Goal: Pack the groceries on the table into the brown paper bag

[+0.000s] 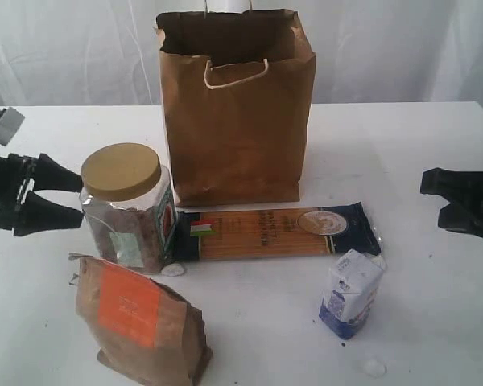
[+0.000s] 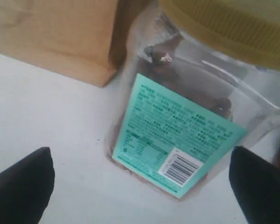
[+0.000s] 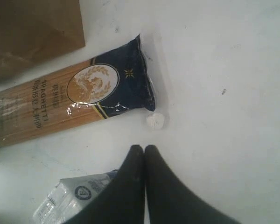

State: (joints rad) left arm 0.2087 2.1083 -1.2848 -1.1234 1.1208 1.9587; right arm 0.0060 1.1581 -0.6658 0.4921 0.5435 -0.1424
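Four groceries point(image 1: 278, 232) are sitting on the white table point(image 1: 435, 322) before the brown paper bag point(image 1: 237, 121) at twelve o'clock. The clear gold-lidded jar point(image 1: 127, 205), showing a teal label point(image 2: 177, 135), is standing at the bag's seven o'clock beside the left gripper point(image 1: 79, 201), gaping open. The right gripper point(image 3: 143, 149) is clenching on nothing.

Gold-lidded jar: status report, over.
Left gripper open at clear gold-lidded jar, no grip. Right gripper shut, empty. Flat dark spaghetti packet beside jar, before upright brown paper bag.
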